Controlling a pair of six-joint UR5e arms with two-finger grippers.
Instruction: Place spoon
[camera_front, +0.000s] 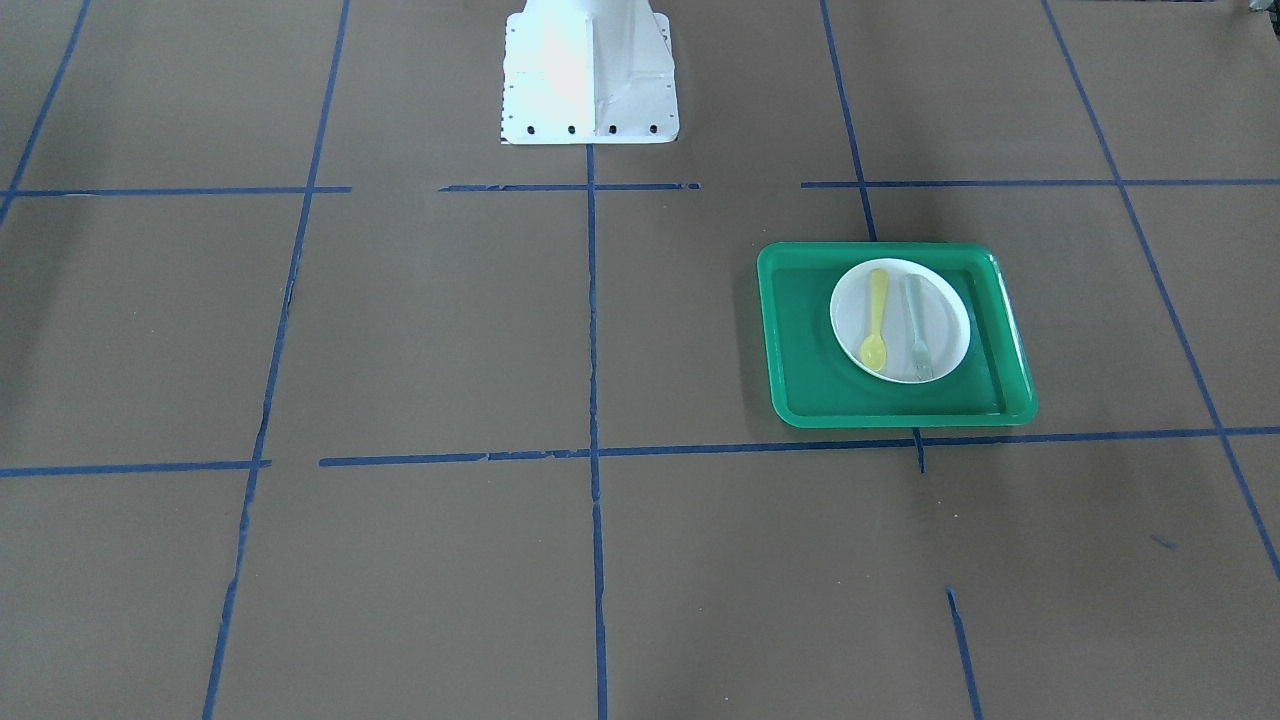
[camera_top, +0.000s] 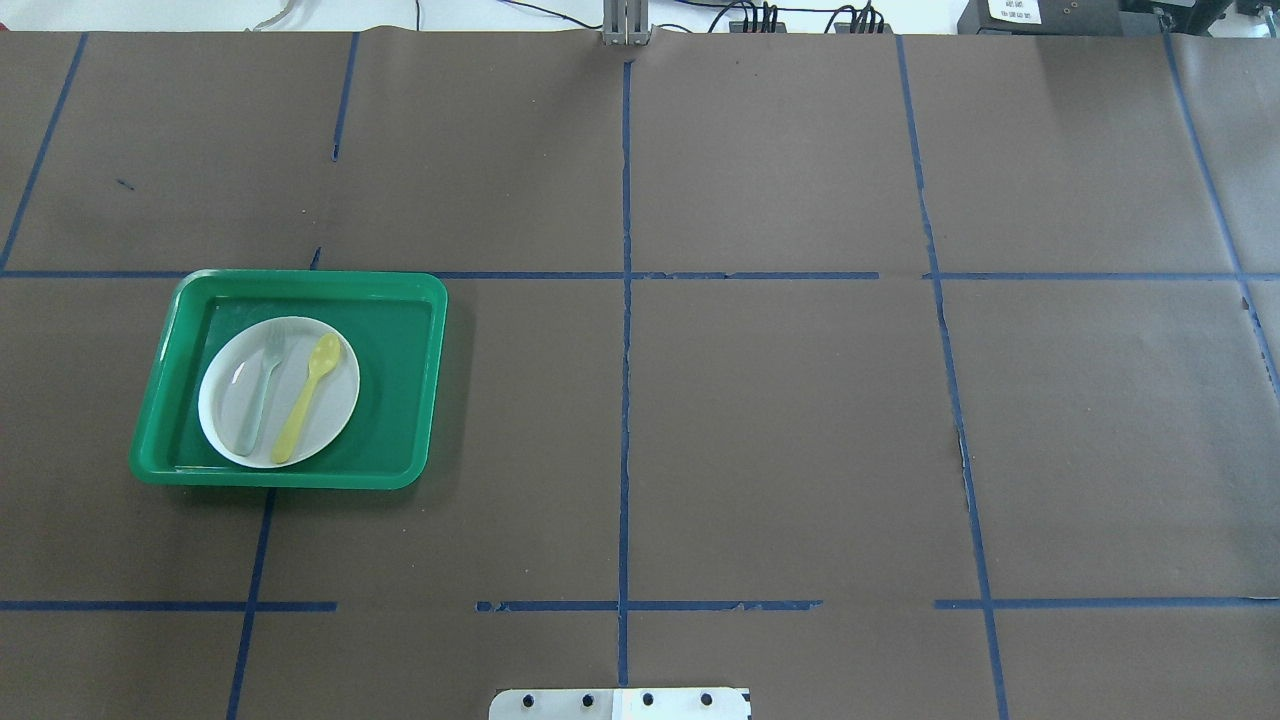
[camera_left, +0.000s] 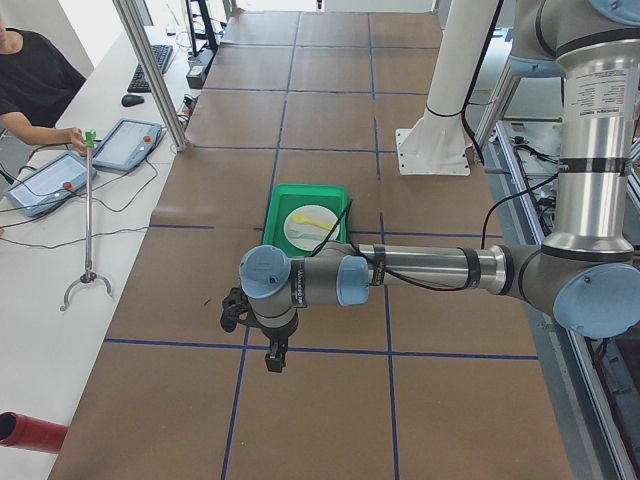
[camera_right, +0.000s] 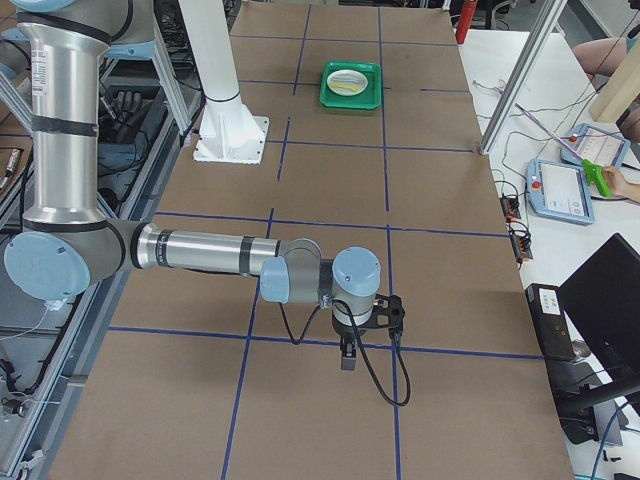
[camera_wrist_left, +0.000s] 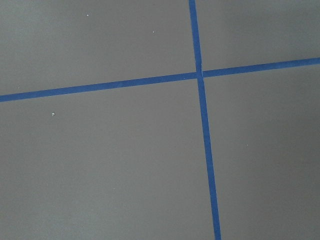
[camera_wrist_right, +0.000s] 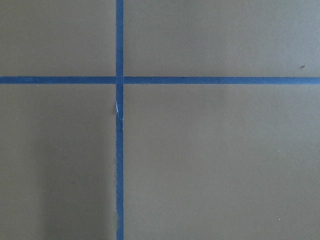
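Observation:
The pale yellow spoon (camera_front: 876, 322) lies on a white plate (camera_front: 850, 312), its bowl toward the operators' side, beside a grey-green fork (camera_front: 916, 326). The plate sits in a green tray (camera_front: 800, 345). From overhead the spoon (camera_top: 307, 393) lies right of the fork (camera_top: 262, 388) on the plate (camera_top: 332, 418) in the tray (camera_top: 405, 380). My left gripper (camera_left: 272, 360) hangs over bare table well short of the tray (camera_left: 282, 205). My right gripper (camera_right: 346, 362) hangs far from the tray (camera_right: 372, 92). I cannot tell whether either is open or shut. Both wrist views show only table.
The table is covered in brown paper with a blue tape grid (camera_top: 625, 300). The white robot base (camera_front: 588, 75) stands at the table's middle edge. An operator's grabber stick (camera_left: 88, 210) and tablets (camera_left: 128, 143) lie beside the table.

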